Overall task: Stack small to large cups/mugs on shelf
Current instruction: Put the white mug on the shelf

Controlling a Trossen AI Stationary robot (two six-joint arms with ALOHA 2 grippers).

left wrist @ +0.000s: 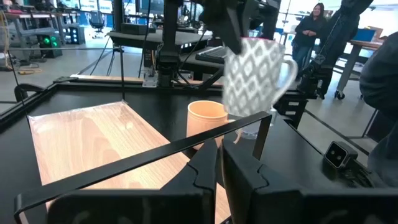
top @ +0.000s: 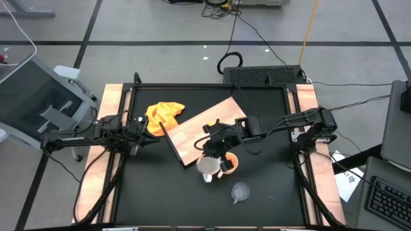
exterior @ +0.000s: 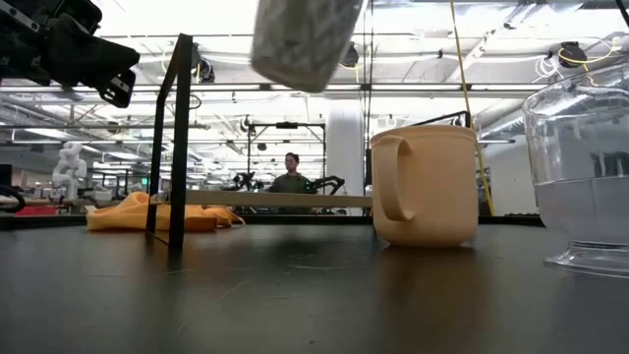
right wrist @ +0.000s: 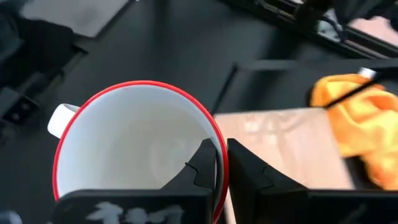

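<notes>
A white mug (left wrist: 252, 78) with a grey diamond pattern and a red rim hangs in the air with my right gripper (right wrist: 222, 163) shut on it, above and beside the yellow-orange mug (top: 230, 163). The yellow-orange mug stands upright on its base on the black table, next to the near edge of the wooden shelf board (top: 209, 127). The clear glass cup (top: 240, 191) stands nearer the table's near edge. My left gripper (left wrist: 221, 167) waits shut and level at the table's left, touching nothing. My right gripper grips the white mug's wall at the red rim (right wrist: 217, 138), on the side away from the handle (right wrist: 61, 118). One finger (right wrist: 202, 167) is inside the mug and one (right wrist: 247, 171) outside. The fingers slant down from above. The mug hangs tilted, clear of the table.
A yellow-orange cloth (top: 164, 115) lies at the board's far left end. A thin black metal frame (exterior: 177, 138) stands upright by the board's left side. People show in the room beyond the table.
</notes>
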